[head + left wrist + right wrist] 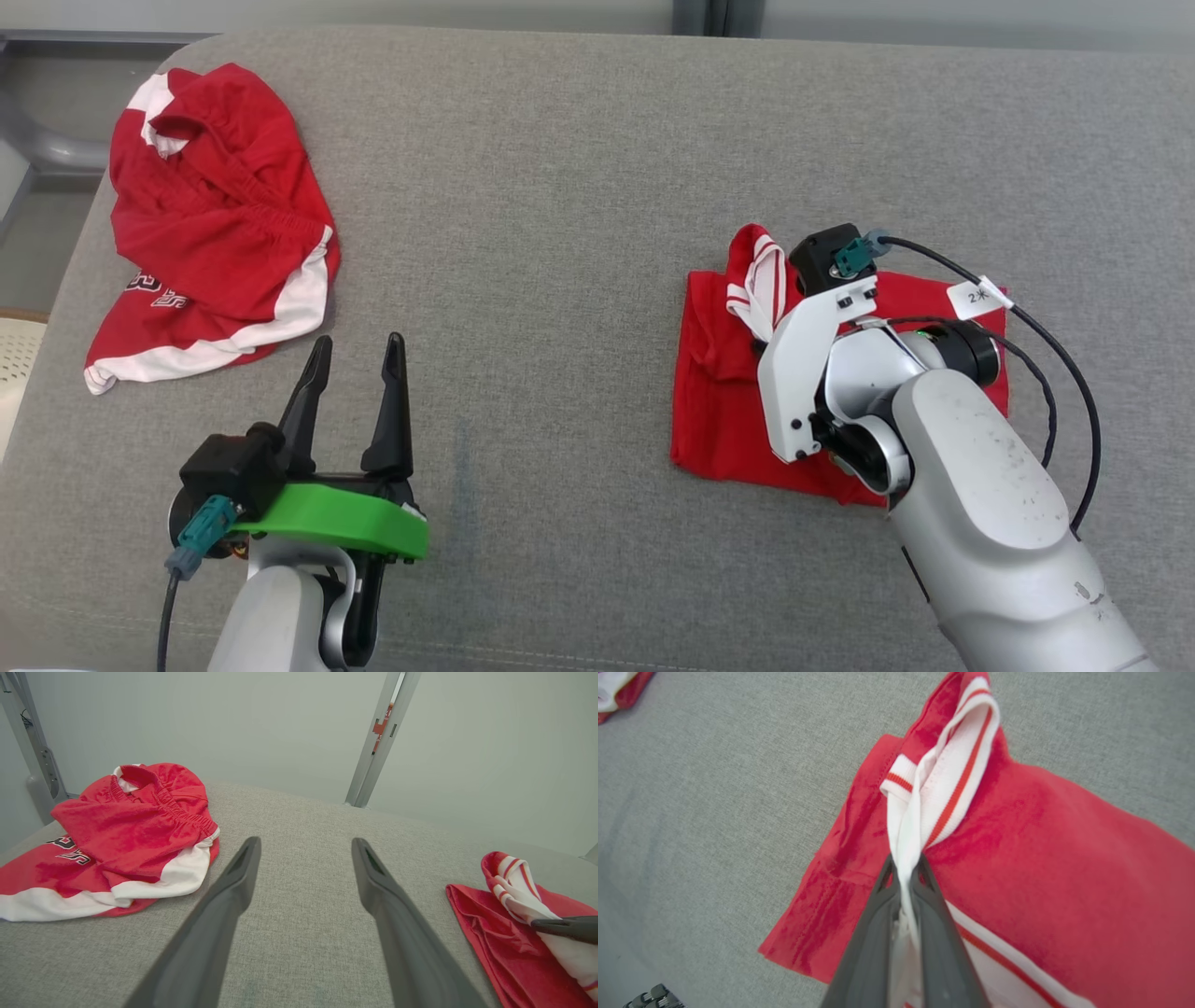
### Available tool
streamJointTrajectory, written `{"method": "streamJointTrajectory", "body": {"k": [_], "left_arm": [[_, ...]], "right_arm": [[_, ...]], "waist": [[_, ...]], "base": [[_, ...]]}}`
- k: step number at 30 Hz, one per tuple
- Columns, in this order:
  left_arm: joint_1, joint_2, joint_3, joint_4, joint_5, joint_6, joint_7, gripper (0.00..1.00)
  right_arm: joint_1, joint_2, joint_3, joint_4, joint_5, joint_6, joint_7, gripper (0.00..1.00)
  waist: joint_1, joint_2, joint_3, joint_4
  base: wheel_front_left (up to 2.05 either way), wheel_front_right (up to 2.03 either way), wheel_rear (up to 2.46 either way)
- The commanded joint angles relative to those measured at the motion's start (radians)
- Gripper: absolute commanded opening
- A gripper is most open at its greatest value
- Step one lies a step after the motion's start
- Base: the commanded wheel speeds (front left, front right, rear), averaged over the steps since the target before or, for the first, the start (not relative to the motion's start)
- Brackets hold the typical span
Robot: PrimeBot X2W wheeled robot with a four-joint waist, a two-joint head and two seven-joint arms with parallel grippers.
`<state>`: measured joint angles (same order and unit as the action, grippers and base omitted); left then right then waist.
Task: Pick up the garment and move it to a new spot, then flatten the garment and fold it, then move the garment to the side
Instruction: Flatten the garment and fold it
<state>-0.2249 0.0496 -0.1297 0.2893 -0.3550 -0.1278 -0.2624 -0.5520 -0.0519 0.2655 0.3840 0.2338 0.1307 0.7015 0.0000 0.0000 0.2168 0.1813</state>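
Pinches the white striped trim (943, 788) of the folded red garment (719, 411) in the clenched right tool (903, 863), at the right of the grey padded surface (560, 233). Holds the left tool (359, 350) released above that surface, near crumpled red shorts (215, 224) at far left.

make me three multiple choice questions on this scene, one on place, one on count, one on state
1. Where on the cushion is the crumpled garment?
A) far left
B) far right
C) near middle

2. How many red garments lie there?
A) one
B) two
C) three

3. What is the right hand doing?
A) open above the cloth
B) shut on the white trim
C) shut on nothing

Key:
1 A, it sits at the head view's upper left.
2 B, one crumpled, plus the folded garment.
3 B, its jaws meet with the trim pinched between.
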Motion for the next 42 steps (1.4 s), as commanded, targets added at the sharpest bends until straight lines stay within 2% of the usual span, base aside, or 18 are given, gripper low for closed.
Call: {"method": "streamJointTrajectory", "body": {"k": [1, 2, 3, 4, 5, 11, 16, 18, 23, 30, 34, 38, 42], "left_arm": [[-0.016, 0.002, 0.0, 0.0, -0.002, -0.004, -0.003, 1.0], [-0.016, 0.002, -0.001, -0.001, -0.003, -0.004, -0.003, 1.0], [-0.015, 0.002, -0.002, -0.002, -0.005, -0.004, -0.003, 1.0], [-0.015, 0.002, -0.002, -0.003, -0.006, -0.004, -0.003, 1.0], [-0.015, 0.002, -0.003, -0.002, -0.007, -0.004, -0.003, 1.0], [-0.006, 0.002, 0.007, -0.002, -0.008, -0.004, -0.003, 1.0], [0.006, 0.002, 0.018, 0.0, 0.004, -0.004, -0.003, 1.0], [0.011, 0.002, 0.021, 0.001, 0.009, -0.004, -0.003, 1.0], [0.028, 0.002, 0.025, 0.005, 0.02, -0.004, -0.003, 1.0], [0.049, 0.002, 0.034, 0.015, 0.024, -0.004, -0.003, 1.0], [0.058, 0.002, 0.053, 0.016, 0.021, -0.004, -0.003, 1.0], [0.079, 0.002, 0.078, -0.009, 0.029, 0.004, -0.003, 1.0], [0.1, 0.002, 0.079, -0.016, 0.026, 0.004, -0.003, 1.0]], "right_arm": [[-0.016, 0.001, 0.007, 0.017, 0.011, 0.0, -0.014, 0.0], [-0.019, 0.001, 0.013, 0.026, 0.023, 0.0, -0.02, 0.0], [-0.024, 0.002, 0.022, 0.036, 0.035, 0.0, -0.024, 0.25], [-0.027, 0.001, 0.028, 0.043, 0.041, 0.0, -0.03, 0.73], [-0.031, 0.001, 0.037, 0.048, 0.054, 0.0, -0.035, 1.0], [-0.042, 0.0, 0.097, 0.021, 0.214, 0.0, -0.085, 1.0], [-0.069, 0.001, 0.093, -0.049, 0.334, 0.0, -0.217, 1.0], [-0.083, -0.001, 0.067, -0.076, 0.348, 0.0, -0.269, 1.0], [-0.046, -0.008, -0.027, -0.139, 0.264, 0.0, -0.384, 1.0], [0.128, -0.113, -0.128, -0.234, 0.115, 0.0, -0.576, 1.0], [0.229, -0.132, -0.173, -0.225, 0.038, 0.0, -0.715, 1.0], [0.304, -0.107, -0.208, -0.174, 0.025, 0.0, -0.826, 1.0], [0.337, -0.103, -0.205, -0.116, -0.019, 0.0, -0.865, 1.0]], "waist": [[0.0, 0.0, 0.004, 0.007], [0.0, 0.0, 0.005, 0.008], [0.0, 0.0, 0.005, 0.01], [0.0, 0.0, 0.005, 0.012], [0.0, 0.0, 0.005, 0.013], [0.0, 0.0, -0.004, 0.005], [0.0, 0.0, -0.021, -0.012], [0.0, 0.0, -0.03, -0.02], [0.0, 0.0, -0.057, -0.036], [0.0, 0.0, -0.096, -0.068], [0.0, 0.0, -0.119, -0.098], [0.0, 0.0, -0.148, -0.132], [0.0, 0.0, -0.175, -0.153]], "base": [[0.0, 0.0, 0.0], [0.0, 0.0, 0.0], [0.0, 0.0, 0.0], [0.0, 0.0, 0.0], [0.0, 0.0, 0.0], [0.0, 0.0, 0.0], [0.0, 0.0, 0.0], [0.0, 0.0, 0.0], [0.0, 0.0, 0.0], [0.0, 0.0, 0.0], [0.0, 0.0, 0.0], [0.0, 0.0, 0.0], [0.0, 0.0, 0.0]]}}
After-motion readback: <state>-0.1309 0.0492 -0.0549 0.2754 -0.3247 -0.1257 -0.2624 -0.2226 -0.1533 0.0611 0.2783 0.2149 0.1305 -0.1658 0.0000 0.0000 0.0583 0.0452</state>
